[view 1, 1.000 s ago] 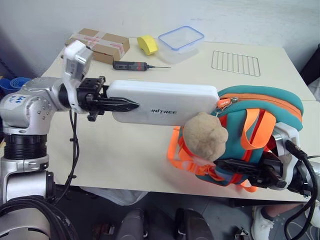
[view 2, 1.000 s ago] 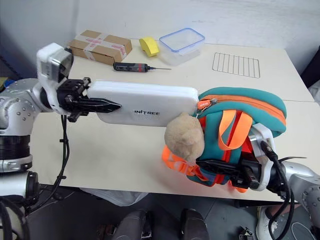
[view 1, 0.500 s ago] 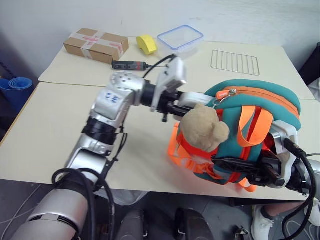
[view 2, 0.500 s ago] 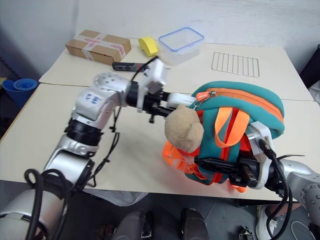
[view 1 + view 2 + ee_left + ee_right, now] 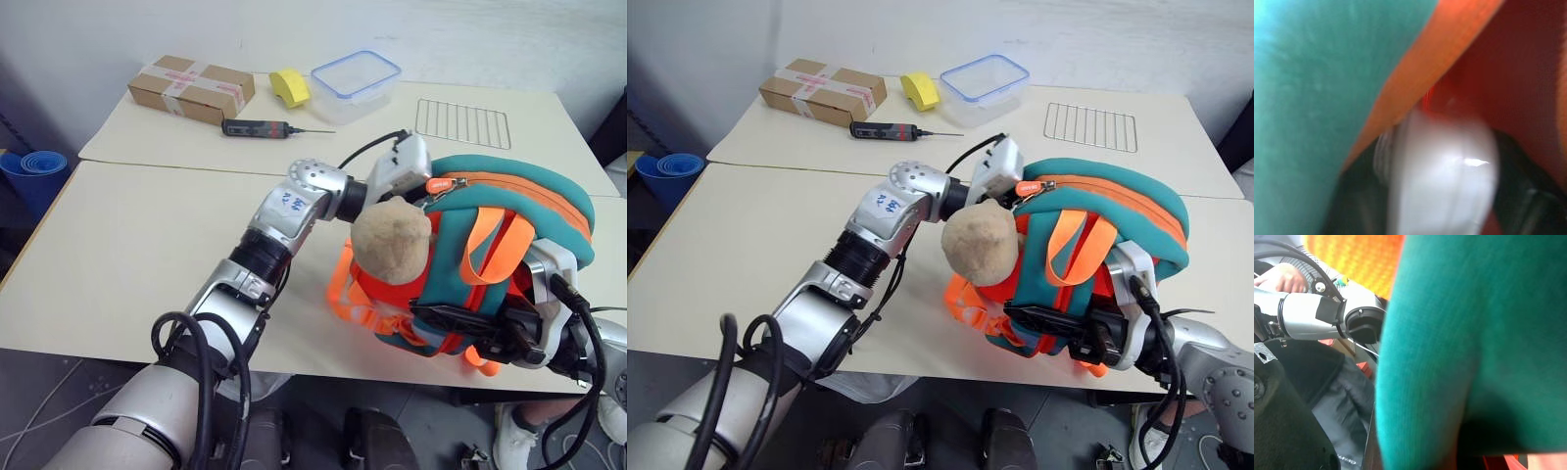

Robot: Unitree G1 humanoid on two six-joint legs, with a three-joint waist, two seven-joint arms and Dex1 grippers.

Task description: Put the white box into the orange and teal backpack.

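A taped cardboard box (image 5: pixel 191 88) lies at the far left of the table (image 5: pixel 118 245), with a yellow tape roll (image 5: pixel 289 86) and a clear blue-rimmed container (image 5: pixel 355 78) beside it. A dark screwdriver (image 5: pixel 265 128) lies just in front of them. A wire rack (image 5: pixel 462 122) sits flat at the far right, and a blue roll (image 5: pixel 31 164) lies off the table's left edge.

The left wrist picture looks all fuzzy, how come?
Left wrist view: the camera sits right up against the backpack, so the white box is a soft blur with a small bright glint. Left eye view: the table looks sharp and evenly lit.
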